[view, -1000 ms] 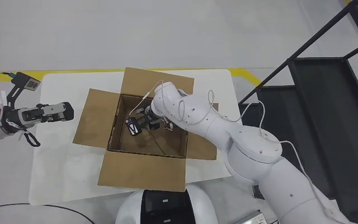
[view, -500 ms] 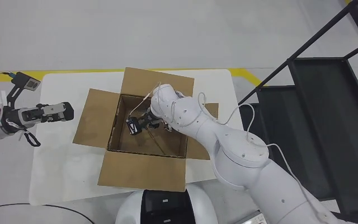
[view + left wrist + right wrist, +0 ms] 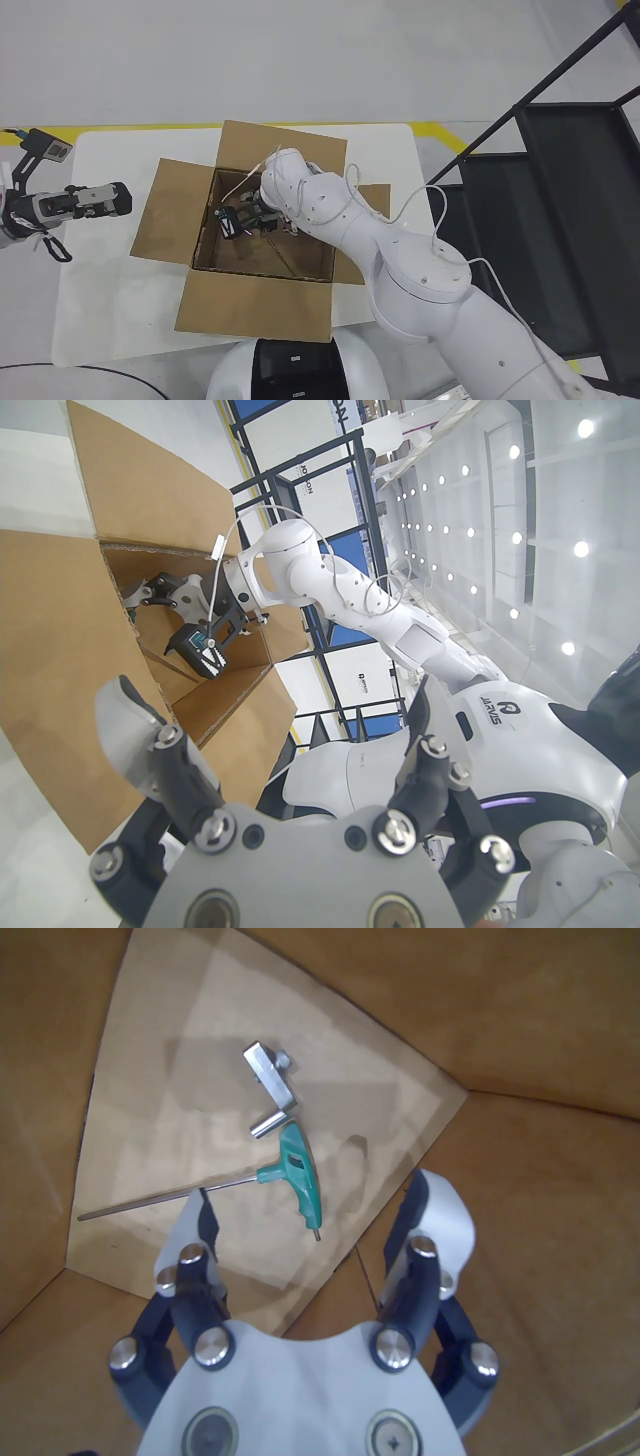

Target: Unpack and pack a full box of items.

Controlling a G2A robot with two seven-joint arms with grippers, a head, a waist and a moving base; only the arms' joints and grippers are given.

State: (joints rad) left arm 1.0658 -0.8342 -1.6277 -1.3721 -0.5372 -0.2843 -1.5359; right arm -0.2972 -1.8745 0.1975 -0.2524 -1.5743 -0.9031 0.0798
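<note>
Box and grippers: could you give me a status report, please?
Right gripper open inside box, above hex key. Left gripper open, outside box. Metal bracket beside key.

Looks like an industrial test hall to me. Sealed grey floor [image 3: 300,50], yellow marking line [image 3: 120,129] at 12 o'clock off my white table [image 3: 110,300], black steel stair frame [image 3: 580,170] at 3 o'clock. High ceiling, rows of round lamps [image 3: 581,548].

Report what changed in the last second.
The right tool, open and empty inside the box, slid across toward the wall nearest the left tool, and its arm swung with it. Nothing was grasped or released. The left tool and the box stayed put.
</note>
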